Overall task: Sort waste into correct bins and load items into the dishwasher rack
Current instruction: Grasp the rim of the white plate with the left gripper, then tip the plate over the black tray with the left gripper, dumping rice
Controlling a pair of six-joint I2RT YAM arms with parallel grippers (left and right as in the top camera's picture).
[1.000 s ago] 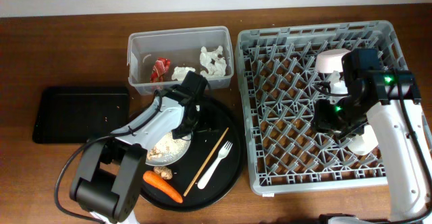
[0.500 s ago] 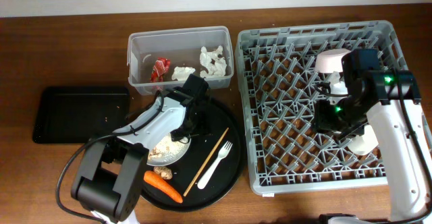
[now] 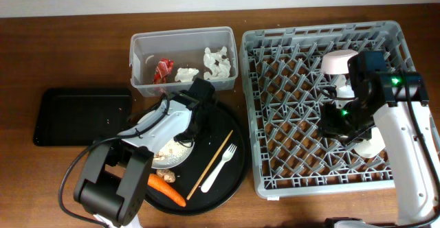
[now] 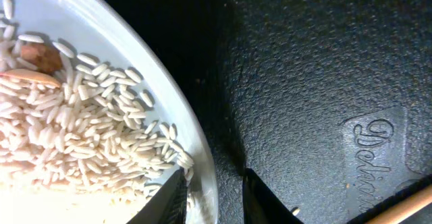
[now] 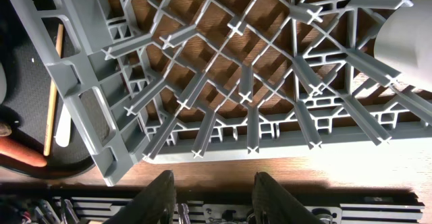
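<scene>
The pale grey plate (image 3: pixel 159 154) with rice crumbs (image 4: pixel 74 136) and a small brown lump (image 4: pixel 40 54) lies on the big round black tray (image 3: pixel 237 176). My left gripper (image 3: pixel 187 140) straddles the plate's right rim (image 4: pixel 202 177). Its jaws are narrow: one finger is against the rim's inside, and a dark gap shows before the outer finger (image 4: pixel 260 197). The carrot (image 3: pixel 166 190), fork (image 3: pixel 218 166) and chopstick (image 3: pixel 211 164) lie beside the plate. My right gripper (image 3: pixel 344 121) hangs open and empty over the dishwasher rack (image 3: pixel 313 30). The rack holds a pinkish bowl (image 3: pixel 338 62) and a white cup (image 3: pixel 371 144).
The clear tub (image 3: pixel 141 84) behind the round tray holds a red wrapper (image 3: pixel 163 70) and white tissues (image 3: pixel 218 62). A shallow black tray (image 3: pixel 82 115) sits at the far left. The right wrist view shows the rack's lattice (image 5: pixel 236 69) and the table edge below it.
My left gripper's jaws have narrowed from wide open to close around the plate's rim, and the arm has shifted slightly. The right arm has not moved.
</scene>
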